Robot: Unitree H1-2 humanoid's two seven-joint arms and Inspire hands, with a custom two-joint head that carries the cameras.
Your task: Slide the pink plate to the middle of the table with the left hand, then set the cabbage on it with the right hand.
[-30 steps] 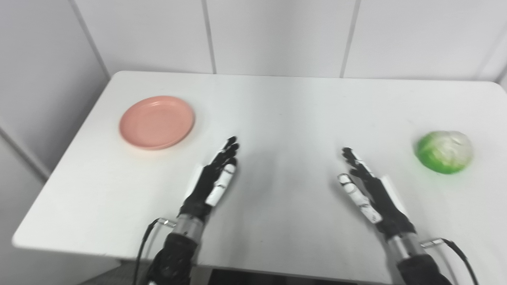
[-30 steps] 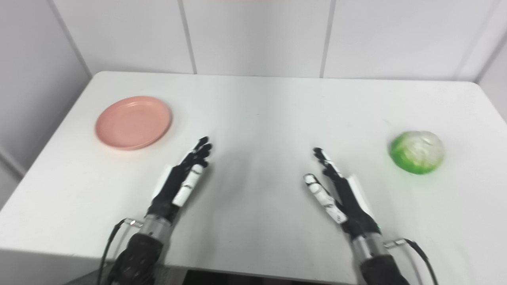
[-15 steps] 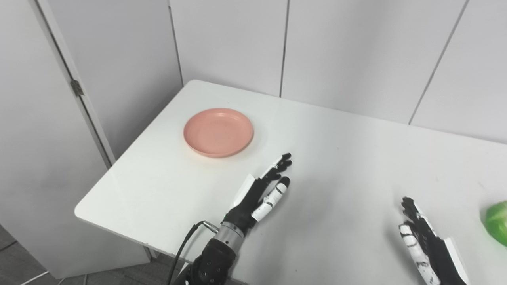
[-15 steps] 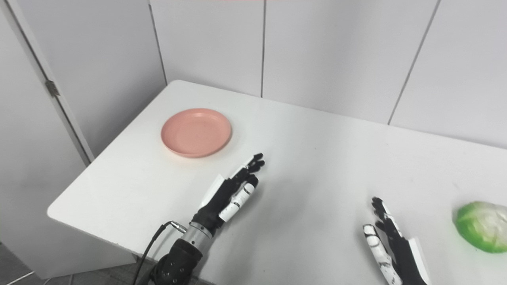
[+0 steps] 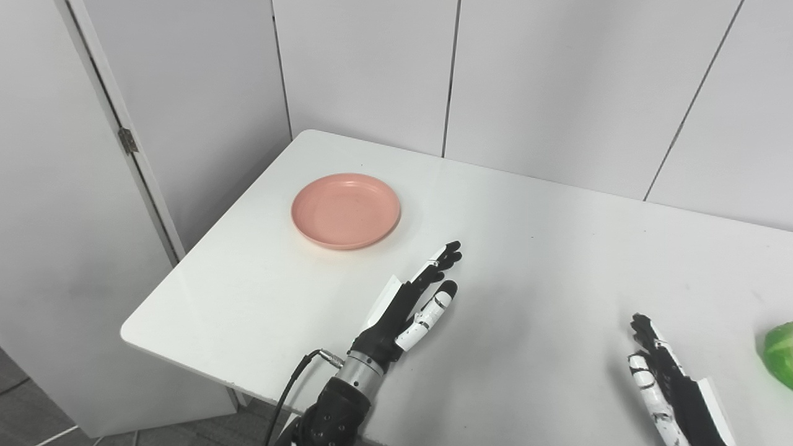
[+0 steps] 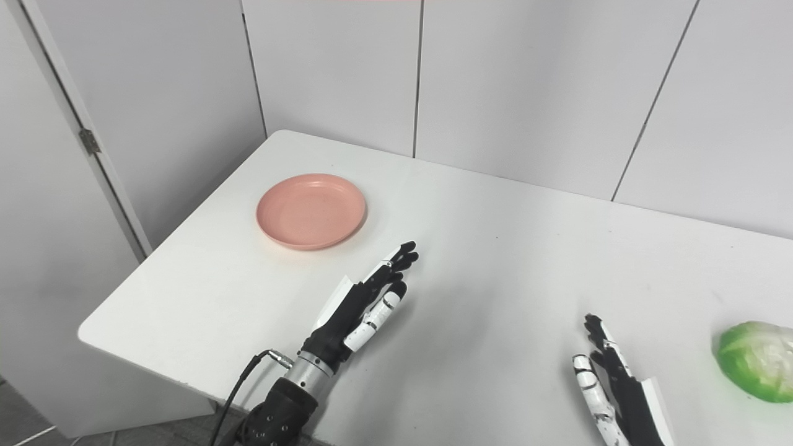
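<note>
The pink plate (image 5: 346, 210) is where you should look first in the left eye view: it sits flat and bare on the white counter (image 5: 539, 260), ahead of the left robot hand (image 5: 416, 300) and off to its left, near the counter's left edge and well apart from the hand. Your left robot hand is spread open with its fingers extended and holds nothing; it looks to be low over the counter, though you cannot tell from here whether it touches. The right robot hand (image 5: 672, 387) is partly cut off at the bottom edge; what shows is likewise open and empty. The cabbage (image 5: 780, 355) is only a green sliver at the picture's right edge, out to the right of that hand.

In the right eye view you see the cabbage almost whole, a pale green head resting on the counter to the right of the right robot hand and clear of it. The plate again lies forward and left of the left robot hand, with bare counter between them.

Judging from this, neither step has started. You have yet to reach the plate and slide it to the middle, and the cabbage is yet to be picked up and placed.
</note>
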